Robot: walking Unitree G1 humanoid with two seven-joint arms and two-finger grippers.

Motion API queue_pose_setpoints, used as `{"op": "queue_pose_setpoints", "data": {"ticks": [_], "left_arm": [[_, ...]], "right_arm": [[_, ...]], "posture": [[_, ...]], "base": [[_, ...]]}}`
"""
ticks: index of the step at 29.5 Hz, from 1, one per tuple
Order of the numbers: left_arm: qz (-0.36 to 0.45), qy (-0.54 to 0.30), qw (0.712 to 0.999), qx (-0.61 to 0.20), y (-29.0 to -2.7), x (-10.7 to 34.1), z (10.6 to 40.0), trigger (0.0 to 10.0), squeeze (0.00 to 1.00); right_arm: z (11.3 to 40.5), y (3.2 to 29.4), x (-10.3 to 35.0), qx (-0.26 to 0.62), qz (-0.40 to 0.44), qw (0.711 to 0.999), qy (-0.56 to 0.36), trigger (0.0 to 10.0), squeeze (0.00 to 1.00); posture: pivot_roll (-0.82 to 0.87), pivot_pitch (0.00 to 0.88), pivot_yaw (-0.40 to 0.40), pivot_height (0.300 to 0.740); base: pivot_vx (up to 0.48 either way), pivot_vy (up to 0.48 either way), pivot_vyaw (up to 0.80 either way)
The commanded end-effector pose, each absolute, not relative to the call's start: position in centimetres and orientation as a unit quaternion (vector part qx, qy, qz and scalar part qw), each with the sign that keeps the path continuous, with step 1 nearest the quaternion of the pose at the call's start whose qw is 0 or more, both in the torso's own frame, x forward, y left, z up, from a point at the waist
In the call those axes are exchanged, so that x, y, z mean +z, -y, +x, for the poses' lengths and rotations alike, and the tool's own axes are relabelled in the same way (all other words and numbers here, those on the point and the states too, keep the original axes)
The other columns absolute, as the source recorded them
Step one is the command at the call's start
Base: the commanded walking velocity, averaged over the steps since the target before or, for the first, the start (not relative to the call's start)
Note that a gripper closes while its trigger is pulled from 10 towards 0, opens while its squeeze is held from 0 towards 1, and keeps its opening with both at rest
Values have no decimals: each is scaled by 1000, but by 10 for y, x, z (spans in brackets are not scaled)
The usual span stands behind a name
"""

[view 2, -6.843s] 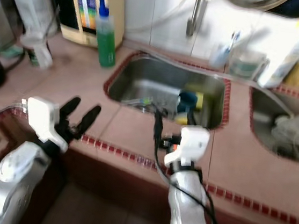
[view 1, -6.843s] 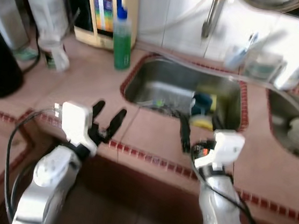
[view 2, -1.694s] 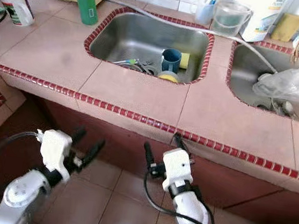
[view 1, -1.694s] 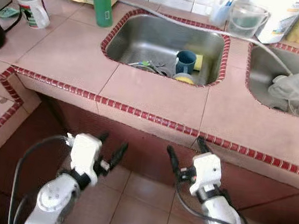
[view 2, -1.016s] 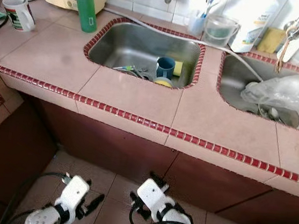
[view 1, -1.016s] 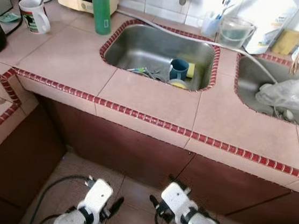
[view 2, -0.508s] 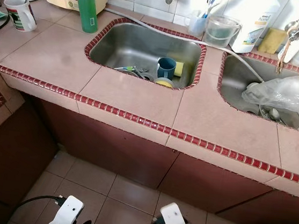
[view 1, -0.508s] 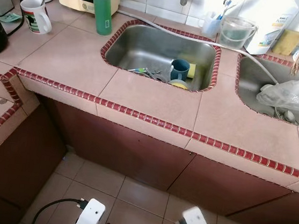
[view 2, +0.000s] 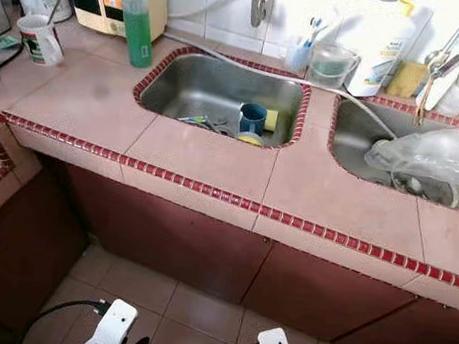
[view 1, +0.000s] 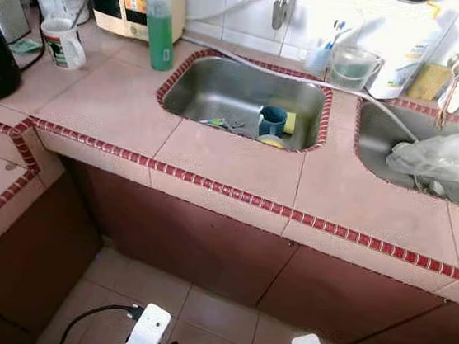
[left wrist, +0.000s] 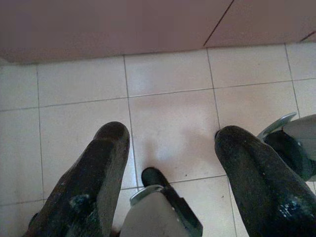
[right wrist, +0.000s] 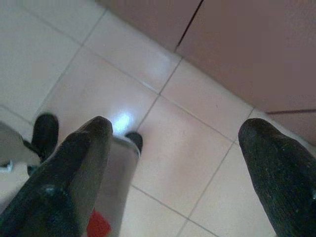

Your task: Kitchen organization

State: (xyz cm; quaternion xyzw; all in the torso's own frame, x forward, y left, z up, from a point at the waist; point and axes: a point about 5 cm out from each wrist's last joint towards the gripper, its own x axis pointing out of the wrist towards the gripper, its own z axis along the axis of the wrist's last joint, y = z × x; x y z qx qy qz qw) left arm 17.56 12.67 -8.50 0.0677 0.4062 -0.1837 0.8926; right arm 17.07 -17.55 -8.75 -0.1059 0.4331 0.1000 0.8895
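Pink-tiled, the bench [view 1: 239, 161] carries a steel sink [view 1: 222, 92] holding a blue cup [view 1: 272, 120], while the left pincer [left wrist: 168, 143] and right pincer [right wrist: 175, 140] hang low over the floor tiles [left wrist: 168, 123], fingers apart.

The steel sink basin [view 2: 222, 92] has a brushed, dull-shining metal surface, set into a counter of smooth pink ceramic tiles [view 2: 206, 157] edged with small glossy dark-red tiles [view 2: 211, 191]. Left of the basin stands a translucent green plastic bottle [view 2: 136, 22]; right of it lies a crinkled clear plastic bag [view 2: 426, 157], shiny in its folds. Below the basin, the maroon cabinet front [view 2: 204, 248] looks matt, and the pale floor tiles [left wrist: 168, 128] are smooth with a soft sheen.
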Motion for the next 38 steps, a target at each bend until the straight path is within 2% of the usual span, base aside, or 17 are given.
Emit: {"op": "queue_pose_setpoints", "data": {"ticks": [1,6,17,28,38], "left_arm": [[71,-415,888,-184,-126,-87,173,10000,0],[91,-408,887,-197,-126,-84,180,10000,0],[102,-398,887,-211,-126,-79,189,10000,0],[104,-420,877,-209,-136,-87,173,10000,0],[89,-429,878,-194,-137,-89,171,10000,0]], "right_arm": [[170,174,-89,91,-97,888,-440,10000,0],[172,165,-88,112,-98,886,-438,10000,0],[163,163,-93,122,-107,876,-455,10000,0],[156,161,-96,115,-94,875,-461,10000,0],[155,162,-96,114,-93,874,-462,10000,0]], "posture": [[-128,0,5,740],[-131,0,20,740],[-117,0,34,740],[-110,21,47,740],[-105,26,40,740]], "base": [[0,0,0],[0,0,0],[0,-22,0],[0,-480,0],[0,-424,0]]}}
